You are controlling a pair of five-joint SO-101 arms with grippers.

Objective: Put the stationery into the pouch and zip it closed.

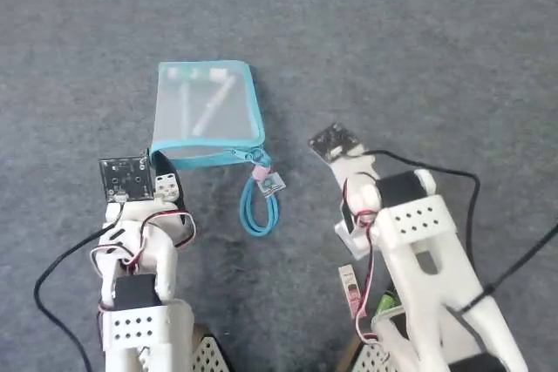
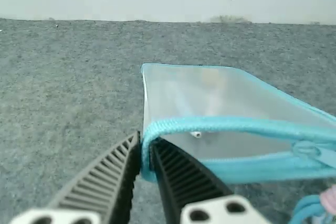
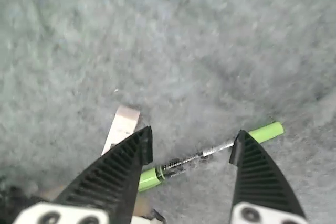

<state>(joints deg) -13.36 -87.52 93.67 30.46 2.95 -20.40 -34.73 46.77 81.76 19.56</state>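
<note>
The pouch [image 1: 205, 115], see-through plastic edged in teal fabric, had its near end held up off the grey, felt-like tabletop [image 1: 418, 58], with pale sticks [image 1: 209, 106] showing inside. A teal cord loop [image 1: 259, 211] hung at its zipper. The left claw [image 2: 144, 158] pinched the pouch's near corner. The right claw [image 3: 191, 142] stood open over a green pen [image 3: 265, 131].

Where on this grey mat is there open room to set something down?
Free: the grey mat right of the translucent teal-edged pouch, beyond the right gripper, and left of the pouch. Crowded: the pouch's near corner, pinched by the left gripper, and the green pen under the open right gripper.
</note>
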